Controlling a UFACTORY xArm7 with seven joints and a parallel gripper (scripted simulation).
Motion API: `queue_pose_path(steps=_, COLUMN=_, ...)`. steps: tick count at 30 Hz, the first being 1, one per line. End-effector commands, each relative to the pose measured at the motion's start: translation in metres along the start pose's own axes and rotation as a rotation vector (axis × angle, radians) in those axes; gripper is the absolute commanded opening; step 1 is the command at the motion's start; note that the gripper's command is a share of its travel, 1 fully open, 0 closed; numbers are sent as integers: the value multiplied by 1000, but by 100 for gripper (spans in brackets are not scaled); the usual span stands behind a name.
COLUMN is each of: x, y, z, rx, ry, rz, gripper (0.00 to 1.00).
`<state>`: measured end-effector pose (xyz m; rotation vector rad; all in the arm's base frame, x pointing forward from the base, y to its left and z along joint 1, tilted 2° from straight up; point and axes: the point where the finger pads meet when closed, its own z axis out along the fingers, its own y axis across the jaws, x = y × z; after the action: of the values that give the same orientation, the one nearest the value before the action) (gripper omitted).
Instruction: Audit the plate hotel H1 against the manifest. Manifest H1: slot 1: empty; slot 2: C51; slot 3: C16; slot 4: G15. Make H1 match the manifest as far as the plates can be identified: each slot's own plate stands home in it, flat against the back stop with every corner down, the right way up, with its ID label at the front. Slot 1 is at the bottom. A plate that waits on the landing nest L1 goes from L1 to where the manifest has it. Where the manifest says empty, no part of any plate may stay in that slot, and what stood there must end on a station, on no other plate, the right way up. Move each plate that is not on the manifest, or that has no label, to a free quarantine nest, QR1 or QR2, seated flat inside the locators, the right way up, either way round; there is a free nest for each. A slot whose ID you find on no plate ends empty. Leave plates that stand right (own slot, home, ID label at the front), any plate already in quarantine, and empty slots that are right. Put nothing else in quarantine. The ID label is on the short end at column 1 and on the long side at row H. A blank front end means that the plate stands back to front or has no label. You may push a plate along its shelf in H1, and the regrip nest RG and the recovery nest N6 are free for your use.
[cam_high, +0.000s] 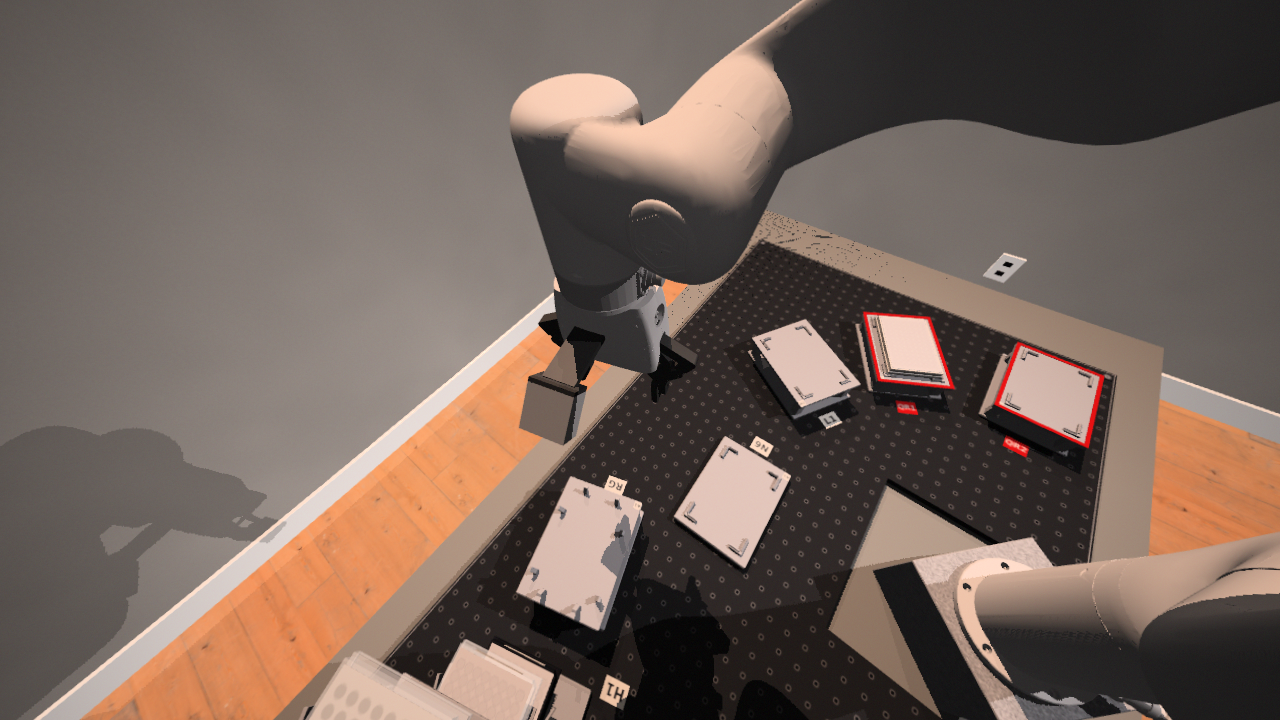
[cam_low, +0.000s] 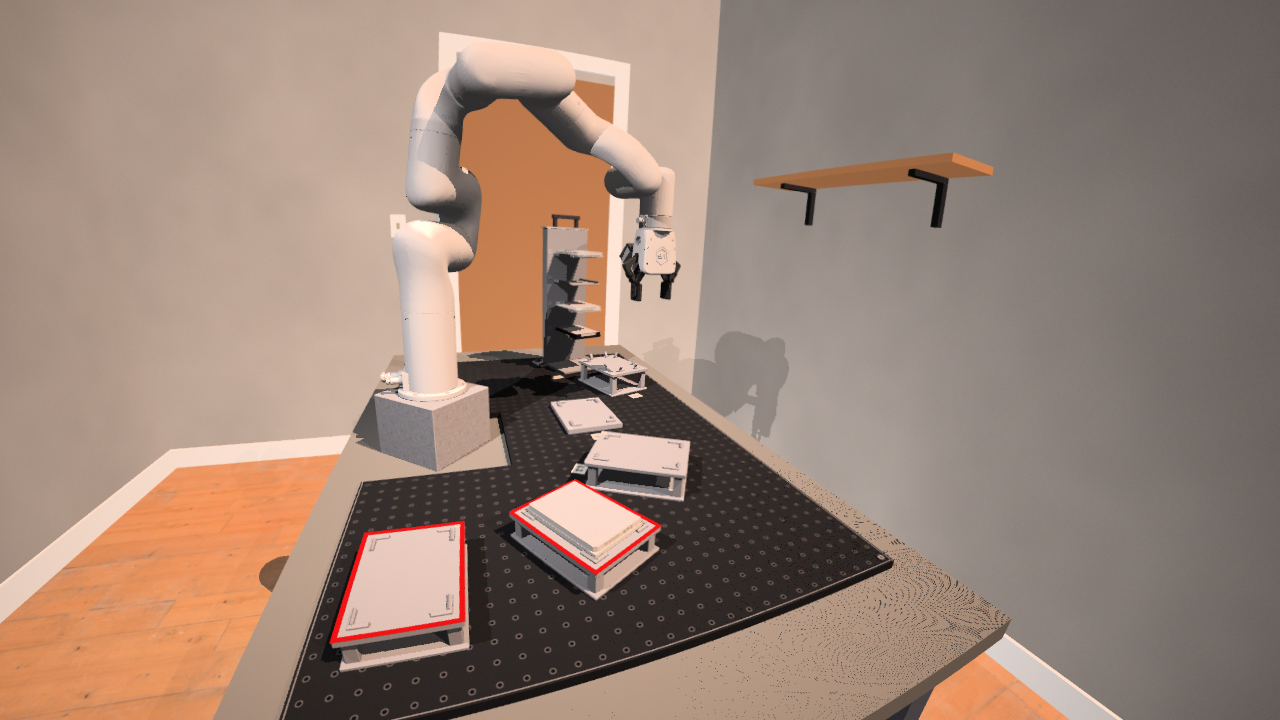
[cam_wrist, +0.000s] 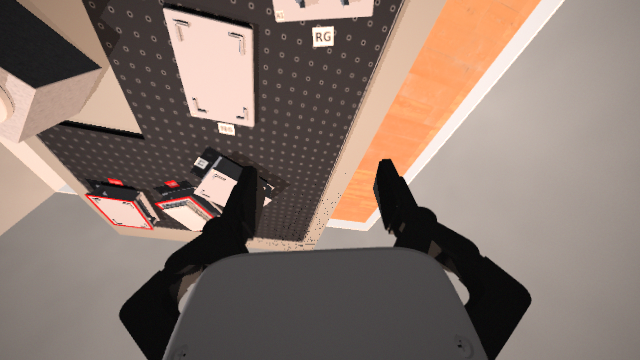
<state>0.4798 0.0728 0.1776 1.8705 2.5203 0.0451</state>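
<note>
My gripper (cam_high: 619, 379) (cam_low: 650, 289) (cam_wrist: 318, 176) is open and empty, high above the table's far edge, between nest L1 and the regrip nest RG. The plate hotel H1 (cam_low: 556, 268) stands at the far end of the table, with plates on its shelves. In the top view I see only the tops of its plates (cam_high: 487, 680), and no ID label can be read. Landing nest L1 (cam_high: 803, 362) (cam_low: 640, 454) (cam_wrist: 217, 182) is bare. A plate (cam_high: 905, 347) (cam_low: 586, 522) (cam_wrist: 186, 211) lies on the red-framed nest QR1. Red-framed nest QR2 (cam_high: 1047, 394) (cam_low: 402, 573) (cam_wrist: 120, 210) is bare.
The regrip nest RG (cam_high: 581, 550) (cam_low: 611, 368) and the recovery nest N6 (cam_high: 732, 501) (cam_low: 585, 413) (cam_wrist: 212, 65) are bare. The arm's base block (cam_high: 930, 582) (cam_low: 429, 429) stands at the table's other long side. A wall runs close along the gripper's side.
</note>
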Motion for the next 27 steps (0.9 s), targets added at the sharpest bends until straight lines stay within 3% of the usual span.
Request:
queue_pose_path(steps=1, x=19, y=7, z=-2, rx=-3, ry=-2, rz=1, gripper=100)
queue_pose_path(steps=11, x=58, y=17, z=-2, rx=-3, ry=-2, rz=1, gripper=100)
queue_pose_path(steps=23, x=58, y=17, z=-2, rx=-3, ry=-2, rz=1, gripper=100)
queue_pose_path(steps=27, x=58, y=17, z=5, rx=-3, ry=-2, rz=1, gripper=100)
